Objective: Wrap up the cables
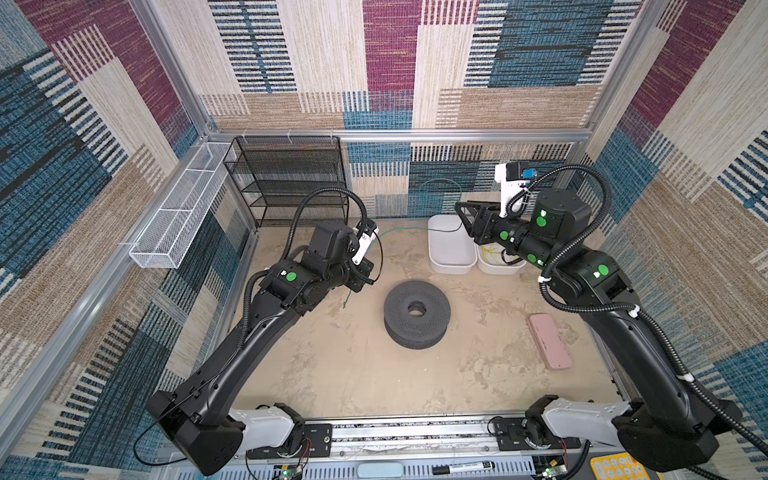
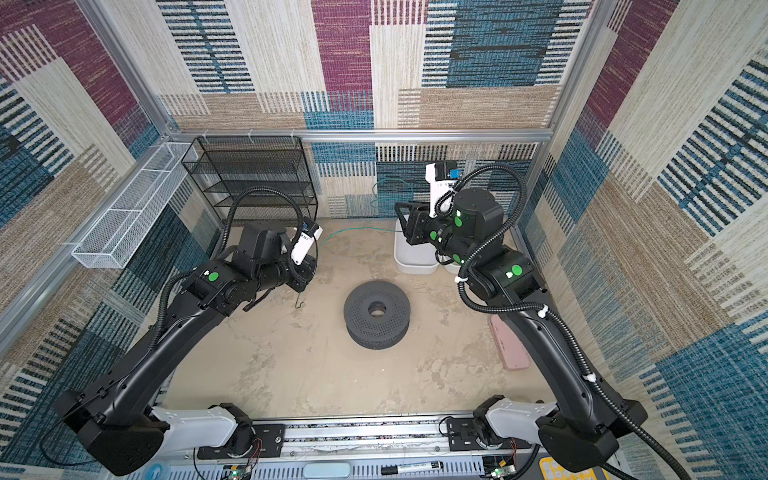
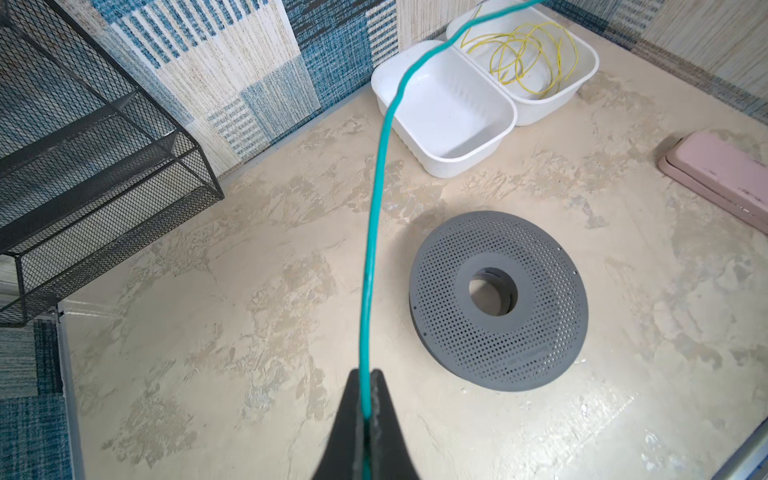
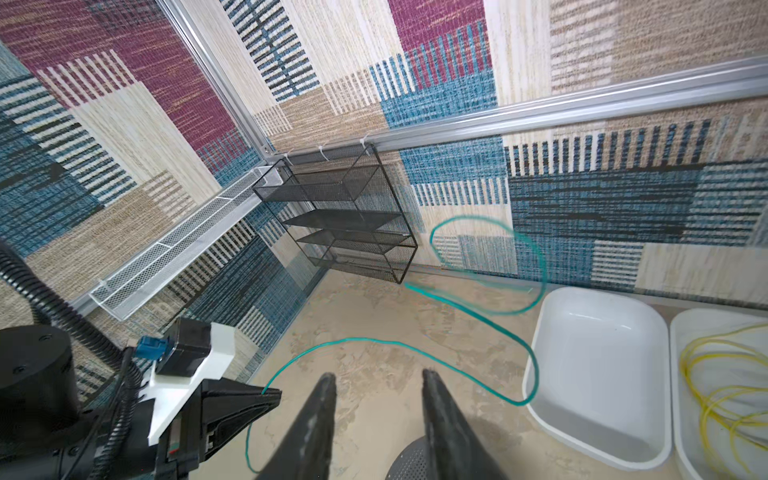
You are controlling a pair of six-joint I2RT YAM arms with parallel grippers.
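Observation:
My left gripper is shut on the teal cable and holds it above the floor at the left. In both top views this cable runs right from the left gripper towards the white trays. A short tail hangs below the grip. A blurred loop of the cable stands up against the back wall. The yellow cable lies coiled in the right-hand tray. My right gripper is open above the trays, with nothing between its fingers. It is also seen from above in a top view, right gripper.
A grey perforated spool lies flat mid-floor. The empty white tray stands at the back, beside the tray with the yellow cable. A pink case lies at the right. A black mesh shelf and a white mesh basket line the back left.

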